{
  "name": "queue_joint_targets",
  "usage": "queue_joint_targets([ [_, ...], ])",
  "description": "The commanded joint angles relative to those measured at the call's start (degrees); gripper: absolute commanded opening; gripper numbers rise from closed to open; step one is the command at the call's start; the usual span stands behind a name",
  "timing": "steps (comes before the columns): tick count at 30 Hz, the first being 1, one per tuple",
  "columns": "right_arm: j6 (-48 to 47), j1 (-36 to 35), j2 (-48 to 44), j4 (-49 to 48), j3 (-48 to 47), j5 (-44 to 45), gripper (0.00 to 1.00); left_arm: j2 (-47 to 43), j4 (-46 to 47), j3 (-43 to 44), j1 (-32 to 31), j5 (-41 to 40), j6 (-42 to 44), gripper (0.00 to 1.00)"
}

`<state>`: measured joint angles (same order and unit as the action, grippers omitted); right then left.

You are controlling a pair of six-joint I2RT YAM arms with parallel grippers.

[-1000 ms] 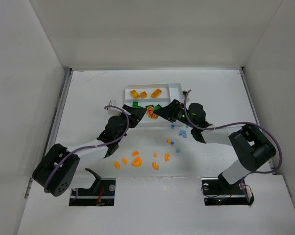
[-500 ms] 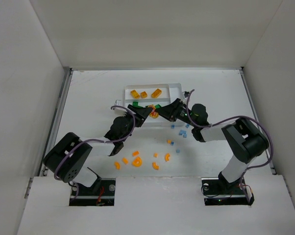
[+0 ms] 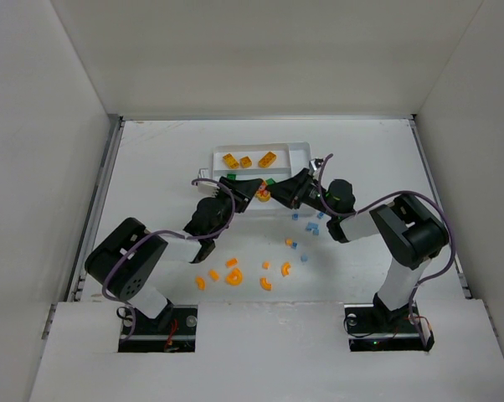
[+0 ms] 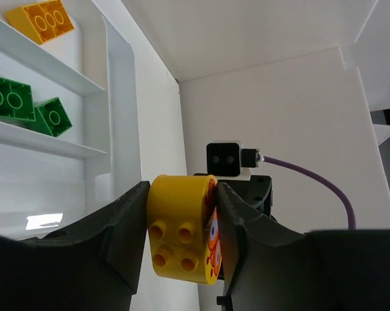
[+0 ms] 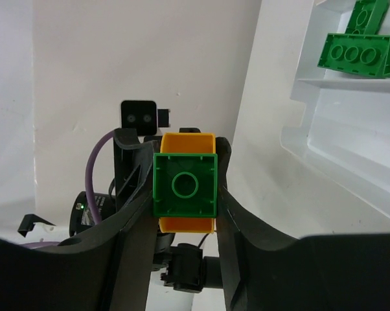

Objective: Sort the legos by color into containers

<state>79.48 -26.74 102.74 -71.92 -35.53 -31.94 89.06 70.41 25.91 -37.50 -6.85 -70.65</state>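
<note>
Left gripper (image 4: pixel 182 217) is clamped on a yellow rounded plastic piece (image 4: pixel 179 227). Its two black fingers (image 4: pixel 127 220) press against the piece's sides. Four round studs show on the face toward the wrist camera, and an orange-and-red printed surface sits on its right side.

The right gripper (image 5: pixel 185 191) is closed around a green square plastic brick (image 5: pixel 185 184) with one round tube in its hollow underside. An orange plastic piece (image 5: pixel 187 144) sits directly behind that brick, between the left gripper's fingers.

Seen from above, the two grippers meet tip to tip, with the held parts showing as one small yellow-orange cluster between them (each wrist camera looks straight at the other arm's camera beyond its own load). Whether the yellow piece and the green brick are joined into one stack I cannot tell.

The cluster hangs over the near part of a white shallow plastic tray (image 3: pixel 300 157). Whether it is above the nearest slot or its near wall is unclear.

Amber rectangular blocks (image 3: pixel 245 159) lie in the tray's far slot, and dark green bricks (image 3: pixel 232 178) lie in the slot next to it. On the white table (image 3: pixel 151 167), orange curved bits (image 3: pixel 234 275) are scattered near the arm bases. Pale blue pieces (image 3: pixel 312 226) lie loose just beside the tray's near right corner, under the right arm.
</note>
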Motion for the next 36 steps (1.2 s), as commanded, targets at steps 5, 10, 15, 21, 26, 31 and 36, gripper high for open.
queue_joint_targets([
  [5,-1.26,0.07,-0.26,-8.15,-0.42,-1.37,0.61,-5.29,2.98,-0.24,0.63,0.87,0.34,0.11],
  [10,-2.4,0.16,-1.4,-7.36,-0.07,-1.1,0.64,-7.32,1.22,-1.48,0.71,1.75,0.96,0.09],
  [15,-2.67,0.6,-1.84,-7.27,0.28,-0.84,0.66,-8.46,-0.27,-2.62,0.98,3.16,1.22,0.08],
  [21,-3.37,0.33,-2.37,-7.18,0.11,-1.28,0.67,-8.64,-0.8,-3.5,1.16,4.92,1.04,0.07],
  [26,-3.55,0.6,-2.46,-7.18,0.37,-1.28,0.63,-9.51,-0.98,-4.38,2.12,6.32,0.43,0.07],
  [31,-3.63,0.33,-2.37,-7.01,-0.07,-1.37,0.53,-10.39,-1.33,-4.99,2.65,6.67,-0.18,0.07],
  [36,-3.54,0.24,-1.93,-6.74,-0.33,-1.28,0.41,-11.1,-1.51,-5.08,3.0,7.03,-0.45,0.07],
])
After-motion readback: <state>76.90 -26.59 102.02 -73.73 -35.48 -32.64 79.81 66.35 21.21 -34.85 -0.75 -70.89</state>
